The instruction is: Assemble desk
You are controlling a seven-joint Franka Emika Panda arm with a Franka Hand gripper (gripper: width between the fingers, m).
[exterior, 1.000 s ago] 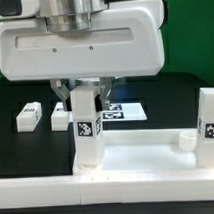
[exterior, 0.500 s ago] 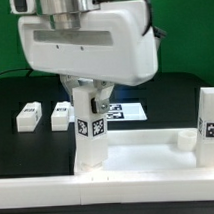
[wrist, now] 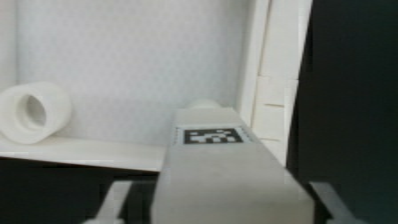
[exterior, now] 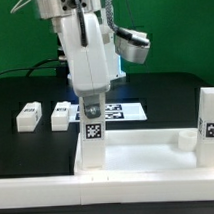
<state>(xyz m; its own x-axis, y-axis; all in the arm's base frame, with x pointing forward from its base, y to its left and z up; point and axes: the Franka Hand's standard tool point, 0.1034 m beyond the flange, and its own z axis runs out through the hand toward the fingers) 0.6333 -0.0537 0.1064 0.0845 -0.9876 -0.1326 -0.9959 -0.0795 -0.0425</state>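
Observation:
The white tabletop [exterior: 147, 154] lies near the front with its raised rim up; in the wrist view [wrist: 143, 60] one round socket [wrist: 32, 108] shows. A short white square leg [exterior: 92, 136] with tags stands upright at the tabletop's corner on the exterior view's left. My gripper [exterior: 92, 108] comes down from above and is shut on this leg's upper part. In the wrist view the leg [wrist: 222, 170] fills the space between the fingers [wrist: 121, 200]. A second leg [exterior: 208, 116] stands at the tabletop's right corner. Two loose legs [exterior: 28, 117] [exterior: 61, 115] lie on the black table.
The marker board [exterior: 125, 111] lies flat behind the held leg. A round socket [exterior: 181, 140] rises from the tabletop near the right leg. A green wall stands behind the black table.
My hand has turned about a quarter turn around the upright leg, from broadside to edge-on. The leg has shifted slightly to the exterior view's right.

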